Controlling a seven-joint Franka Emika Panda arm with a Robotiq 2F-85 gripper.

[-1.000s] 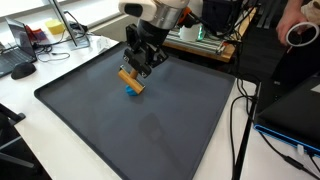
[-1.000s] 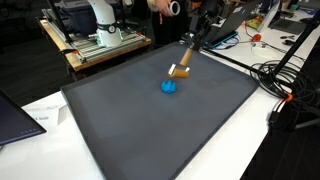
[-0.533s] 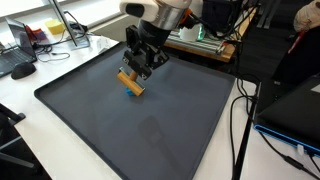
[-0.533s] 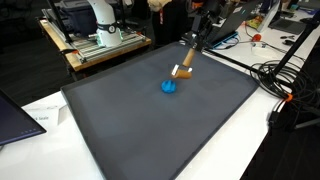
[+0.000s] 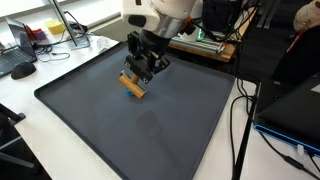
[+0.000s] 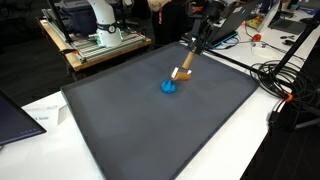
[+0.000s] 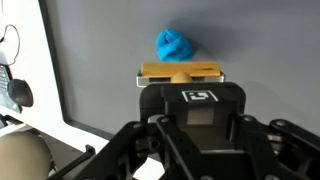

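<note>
Gripper: the gripper (image 5: pixel 137 75) is closed tight on the wooden roller, jaws pinching its upper part; it comes down from above and also shows in an exterior view (image 6: pixel 186 62) and in the wrist view (image 7: pixel 181 86)
Wooden roller: the wooden roller (image 5: pixel 133 84) is tan and oblong, held in the jaws and tilted in an exterior view (image 6: pixel 182 73); in the wrist view (image 7: pixel 180 72) it lies crosswise just past the jaws
Height: the roller is lifted well clear of the mat
Blue lump: a crumpled blue lump (image 6: pixel 169 86) lies on the mat near the roller, clear of the jaws; in the wrist view (image 7: pixel 174 46) it sits right behind the roller
Mat: a dark grey mat (image 5: pixel 150 130) with a raised rim, seen in both exterior views (image 6: pixel 140 135), lies on a white table (image 5: pixel 22 100)
Place on the mat: the lump is well in from the edges
Surroundings: black cables (image 6: pixel 285 85) lie off the mat
</note>
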